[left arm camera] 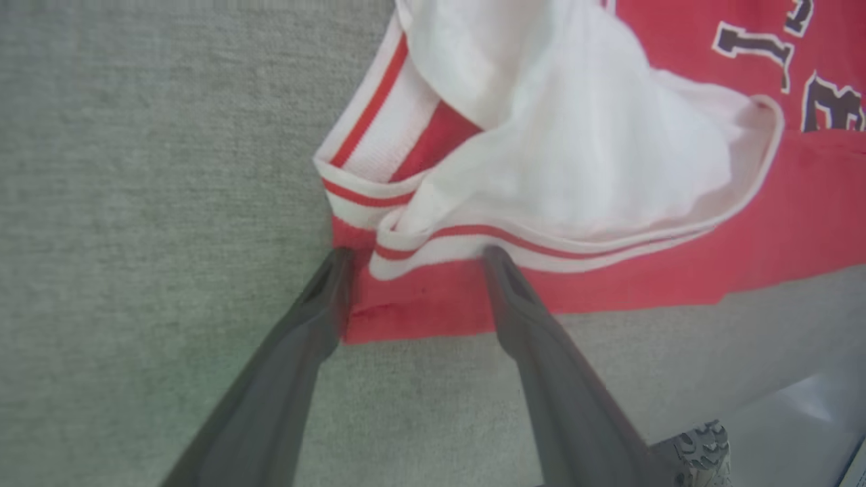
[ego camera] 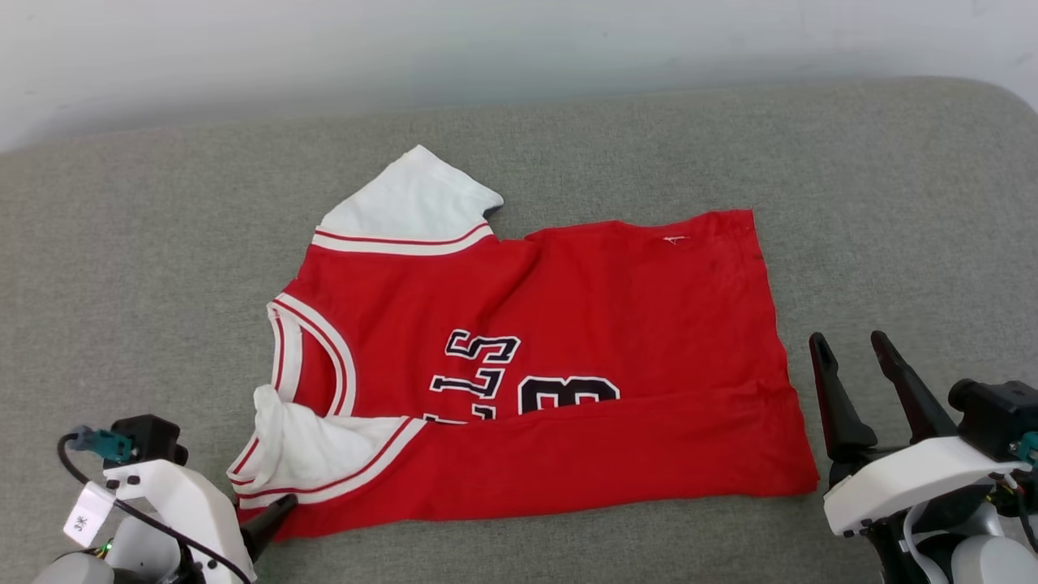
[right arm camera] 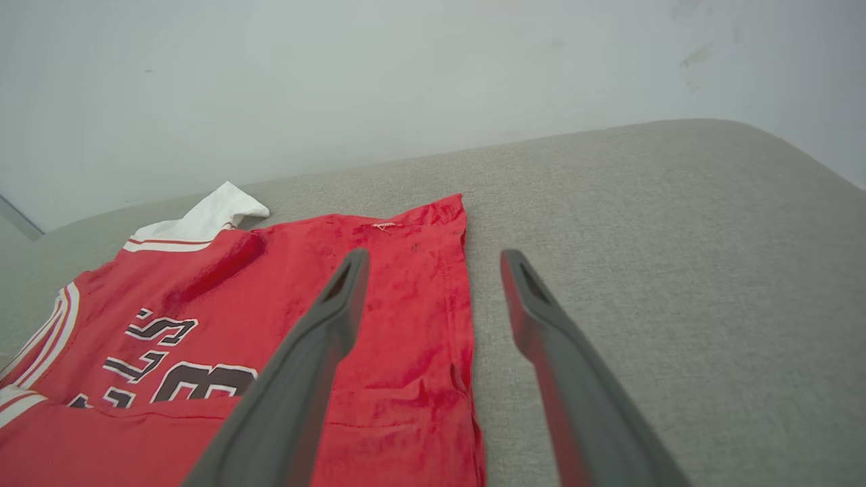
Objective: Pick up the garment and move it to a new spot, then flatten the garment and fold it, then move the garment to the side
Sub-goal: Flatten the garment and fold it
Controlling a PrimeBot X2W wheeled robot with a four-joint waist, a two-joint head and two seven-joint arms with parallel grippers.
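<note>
My left pincer straddles a folded corner of the garment, right pincer beside its hem, both open, empty. Pinching one layer could undo the fold.

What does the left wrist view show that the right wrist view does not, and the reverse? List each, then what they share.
Left wrist view: the open left hand at the shirt's corner, a crumpled white sleeve folded over the red, and what looks like a shoe.
Right wrist view: the open right hand, the hem, the other sleeve lying flat, and a pale wall.
Shared: the red shirt, its black lettering and the grey cushion.
</note>
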